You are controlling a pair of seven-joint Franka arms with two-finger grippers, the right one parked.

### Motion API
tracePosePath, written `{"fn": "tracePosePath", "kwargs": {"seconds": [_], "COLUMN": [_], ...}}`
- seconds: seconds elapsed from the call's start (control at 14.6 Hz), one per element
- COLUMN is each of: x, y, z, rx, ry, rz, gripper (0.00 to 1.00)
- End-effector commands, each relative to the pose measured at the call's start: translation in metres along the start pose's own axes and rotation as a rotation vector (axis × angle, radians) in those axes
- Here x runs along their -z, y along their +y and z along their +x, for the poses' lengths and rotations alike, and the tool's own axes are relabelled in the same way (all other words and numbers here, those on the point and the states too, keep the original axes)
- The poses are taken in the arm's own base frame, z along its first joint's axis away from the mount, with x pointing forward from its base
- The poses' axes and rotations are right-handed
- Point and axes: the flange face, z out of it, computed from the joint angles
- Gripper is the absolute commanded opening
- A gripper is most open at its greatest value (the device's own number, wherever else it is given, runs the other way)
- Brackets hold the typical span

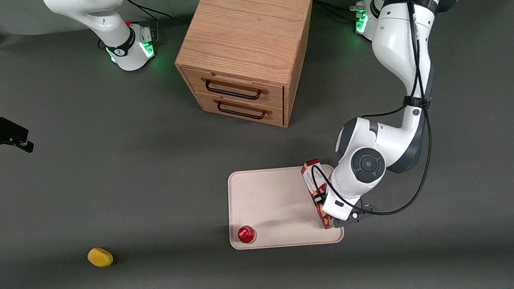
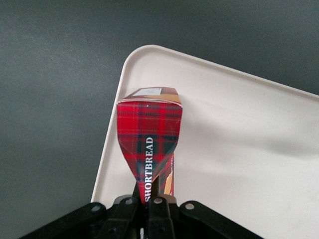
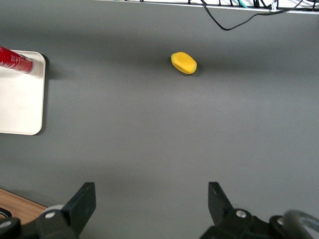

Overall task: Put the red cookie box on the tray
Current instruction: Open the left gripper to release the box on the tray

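The red cookie box (image 1: 312, 177) (image 2: 148, 134) is a long tartan carton marked SHORTBREAD. It lies along the end of the cream-white tray (image 1: 271, 199) (image 2: 239, 149) that is toward the working arm. My left gripper (image 1: 321, 201) (image 2: 149, 198) is shut on the box's middle and pinches the carton's sides inward. The box's end nearer the front camera reaches over the tray close to its rim. Whether the box rests on the tray or hangs just above it does not show.
A small round red object (image 1: 246, 234) (image 3: 15, 60) stands on the tray's corner nearest the front camera, toward the parked arm. A yellow object (image 1: 100, 257) (image 3: 183, 62) lies on the grey table farther that way. A wooden two-drawer cabinet (image 1: 248, 47) stands farther from the camera.
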Motion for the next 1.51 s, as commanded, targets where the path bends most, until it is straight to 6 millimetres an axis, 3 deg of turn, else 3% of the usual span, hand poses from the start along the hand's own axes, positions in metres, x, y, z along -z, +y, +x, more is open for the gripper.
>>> {"fn": "tracePosePath", "kwargs": {"seconds": [0.0, 0.07, 0.21, 0.27, 0.41, 0.69, 0.96, 1.1, 1.24, 1.44], "x": [-0.004, -0.007, -0.013, -0.014, -0.011, 0.022, 0.081, 0.112, 0.179, 0.248], "y": [0.003, -0.001, -0.003, -0.005, -0.009, -0.010, -0.014, -0.033, -0.062, -0.124], "z": [0.001, 0.003, 0.004, 0.006, 0.010, 0.010, 0.013, 0.017, 0.017, 0.019], "rx": [-0.004, -0.004, -0.028, -0.030, -0.029, -0.015, -0.010, -0.004, -0.104, -0.158], "ry": [0.033, 0.032, 0.038, 0.041, 0.047, 0.019, -0.054, -0.088, -0.094, -0.160], "rz": [0.003, 0.006, 0.021, 0.028, 0.030, 0.042, 0.094, 0.117, 0.129, 0.154], "gripper": [0.00, 0.01, 0.33, 0.50, 1.00, 1.00, 1.00, 1.00, 1.00, 1.00]}}
